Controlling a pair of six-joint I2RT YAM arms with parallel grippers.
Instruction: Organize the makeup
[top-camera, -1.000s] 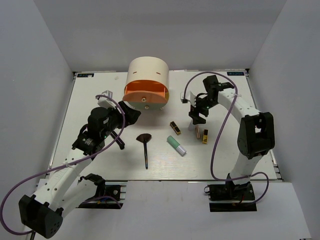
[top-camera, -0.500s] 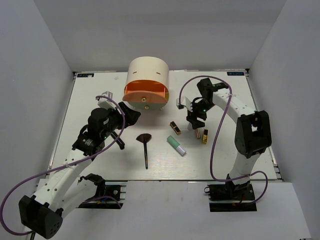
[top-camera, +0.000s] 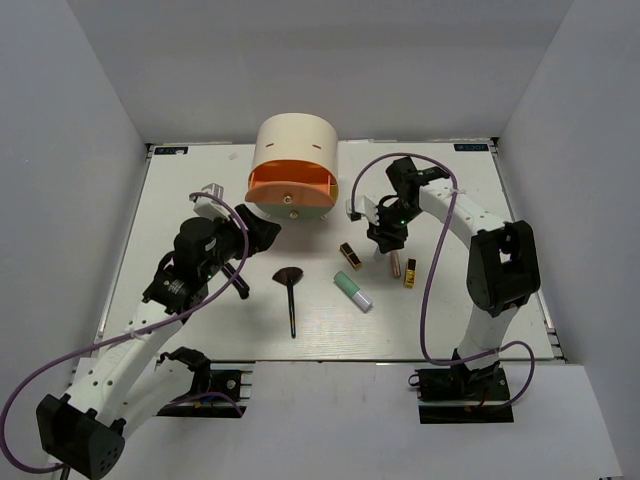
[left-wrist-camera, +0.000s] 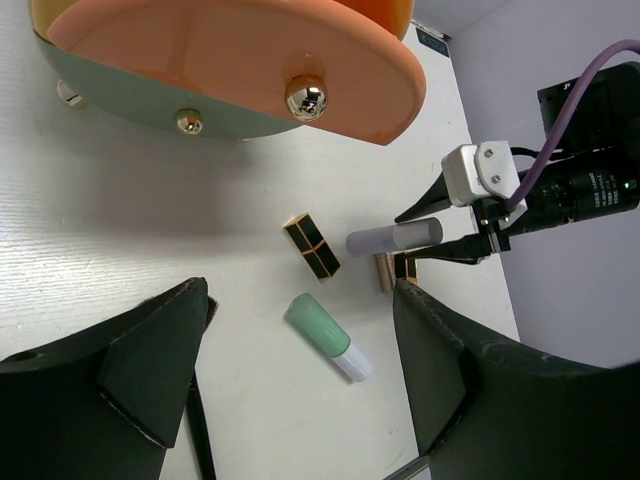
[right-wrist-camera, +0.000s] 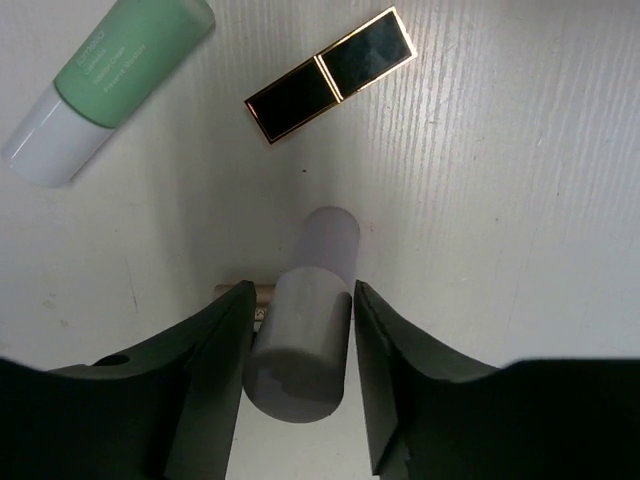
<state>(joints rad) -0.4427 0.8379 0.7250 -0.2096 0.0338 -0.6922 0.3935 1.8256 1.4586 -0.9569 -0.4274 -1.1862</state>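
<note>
The right hand (right-wrist-camera: 300, 295) is closed on the small white bottle (right-wrist-camera: 318, 250), which still stands upright on the tabletop (top-camera: 180, 200). In the wrist view the bottle's long axis runs 6 to 12 o'clock, with its free end at 12. Next to it lies the rose-gold tube (top-camera: 395, 264), running 12 to 6, beside a black-and-gold lipstick (top-camera: 410, 272). At the hand's 8 o'clock lies a second lipstick (top-camera: 350, 255). Below that is the mint-green tube (top-camera: 352, 291), lying 10 to 4 with its white cap at 4. The fan brush (top-camera: 290, 295) has its bristles at 12. At the hand's 10 o'clock the orange drawer (top-camera: 290, 192) juts from the round cream box (top-camera: 295, 140). The left hand (top-camera: 262, 228), spread wide and empty, sits at the drawer's 7 o'clock.
</note>
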